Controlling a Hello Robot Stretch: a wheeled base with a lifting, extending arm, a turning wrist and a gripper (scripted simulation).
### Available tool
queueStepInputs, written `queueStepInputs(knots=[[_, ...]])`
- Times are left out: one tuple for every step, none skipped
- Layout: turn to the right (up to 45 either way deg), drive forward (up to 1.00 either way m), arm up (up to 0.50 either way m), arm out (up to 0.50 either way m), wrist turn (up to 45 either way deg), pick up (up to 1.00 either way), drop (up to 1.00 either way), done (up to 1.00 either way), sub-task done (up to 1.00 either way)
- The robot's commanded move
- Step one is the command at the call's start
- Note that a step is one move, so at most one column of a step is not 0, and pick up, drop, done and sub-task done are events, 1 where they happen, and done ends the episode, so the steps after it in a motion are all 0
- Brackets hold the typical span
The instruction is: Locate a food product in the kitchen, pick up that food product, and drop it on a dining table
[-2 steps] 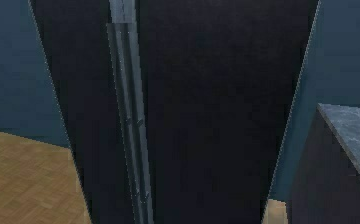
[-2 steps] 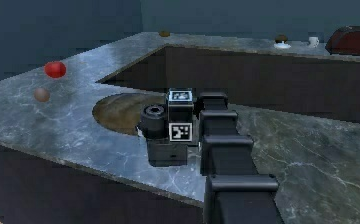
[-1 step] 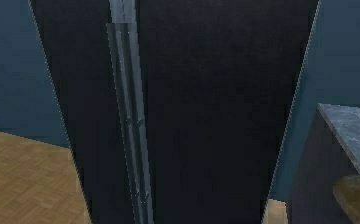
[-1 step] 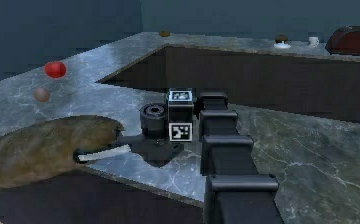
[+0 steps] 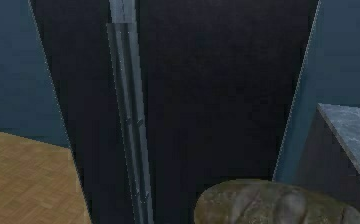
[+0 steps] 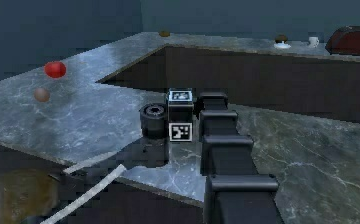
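A lumpy brown loaf (image 5: pixel 278 205) (mottled, greenish-tan crust) lies near the dark fridge (image 5: pixel 218 90). The gripper (image 6: pixel 58 192) ends beside it, past the marble counter (image 6: pixel 288 140). I cannot tell whether it holds anything.

So the counter (image 6: pixel 78 125) ran in an L. A bigger round thing (image 6: pixel 54 69) sat far left on it, a smaller round thing (image 6: pixel 41 94) just nearer. Far right sat a bulky thing (image 6: pixel 350 40). Ahead stood a tall fridge (image 5: pixel 218 90), counter corner on its right.
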Motion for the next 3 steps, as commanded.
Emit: queueStepInputs(knots=[[0.0, 0.00, 0.00, 0.00, -33.0, 0.00, 0.00, 0.00, 0.00], [0.0, 0.00, 0.00, -0.14, 0.0, 0.00, 0.00, 0.00, 0.00], [-45.0, 0.00, 0.00, 0.00, 0.0, 0.00, 0.00, 0.00, 0.00]])
